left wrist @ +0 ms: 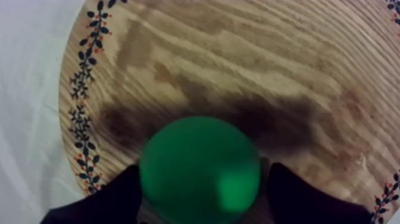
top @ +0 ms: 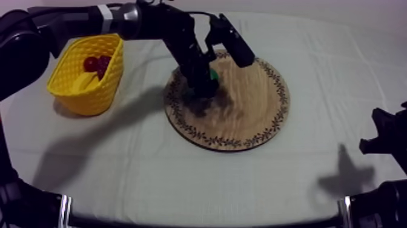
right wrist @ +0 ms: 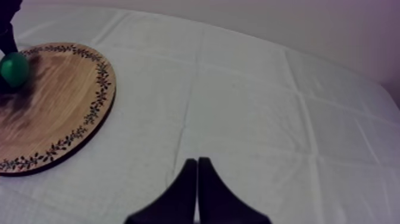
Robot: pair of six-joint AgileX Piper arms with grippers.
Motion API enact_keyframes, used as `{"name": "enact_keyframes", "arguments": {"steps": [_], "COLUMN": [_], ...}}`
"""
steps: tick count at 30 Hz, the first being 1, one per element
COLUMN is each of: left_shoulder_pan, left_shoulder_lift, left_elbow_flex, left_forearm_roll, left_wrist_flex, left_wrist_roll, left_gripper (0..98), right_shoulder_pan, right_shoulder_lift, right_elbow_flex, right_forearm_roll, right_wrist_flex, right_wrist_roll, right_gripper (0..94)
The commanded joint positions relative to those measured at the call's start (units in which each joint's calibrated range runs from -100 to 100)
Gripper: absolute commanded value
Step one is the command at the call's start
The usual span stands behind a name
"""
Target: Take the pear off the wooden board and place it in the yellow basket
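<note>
1. At 4 o'clock on the tabletop (top: 181,176), the right gripper (right wrist: 197,176) hangs over bare cloth, its fingers pressed together in a narrow wedge.
2. Mid-tabletop lies the wooden board (top: 254,115). The pear (left wrist: 199,173) is at its 11 o'clock, and the left gripper (left wrist: 199,193) has its fingers closing round it, one on each flank.
3. The grasp is not yet made. Whether the pear has left the wood, I cannot tell.
4. Next comes a straight lift, then a carry toward 9 o'clock, over the rim of the yellow basket (top: 91,100), where a small red fruit (top: 94,62) lies.
5. The cloth is grey-white and creased in squares, with a plain pale wall (right wrist: 309,24) beyond.
</note>
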Motion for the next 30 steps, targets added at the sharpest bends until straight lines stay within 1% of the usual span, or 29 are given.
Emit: {"name": "enact_keyframes", "arguments": {"steps": [1, 4, 7, 16, 21, 25, 30], "left_shoulder_pan": [0.01, -0.02, -0.03, -0.96, -1.47, -2.29, -2.75], "left_shoulder_lift": [0.13, 0.54, 0.95, -2.81, -8.83, -15.35, -24.84], "left_elbow_flex": [0.17, 0.21, -0.02, -0.48, 0.01, 3.09, 10.55], "left_forearm_roll": [0.16, 0.38, 0.43, 0.2, -1.29, -1.85, -4.02], "left_wrist_flex": [-0.1, -0.18, -0.19, 2.64, 5.29, 6.24, 6.64], "left_wrist_roll": [-0.44, -0.7, -0.47, -0.25, 1.49, 2.07, 4.23], "left_gripper": [66.5, 59.1, 54.3, 52.6, 53.6, 52.8, 49.2], "right_shoulder_pan": [0.0, 0.0, 0.0, 0.0, -0.01, 0.0, 0.0], "right_shoulder_lift": [-0.05, -0.05, -0.05, -0.05, -0.05, -0.05, -0.05], "right_elbow_flex": [0.05, 0.05, 0.05, 0.05, 0.05, 0.05, 0.05], "right_forearm_roll": [0.02, 0.02, 0.02, 0.02, 0.02, 0.02, 0.02], "right_wrist_flex": [0.02, 0.02, 0.02, 0.02, 0.02, 0.02, 0.02], "right_wrist_roll": [0.01, 0.01, 0.01, 0.01, 0.03, 0.03, 0.02], "right_gripper": [0.3, 0.3, 0.3, 0.3, 0.3, 0.3, 0.3]}}
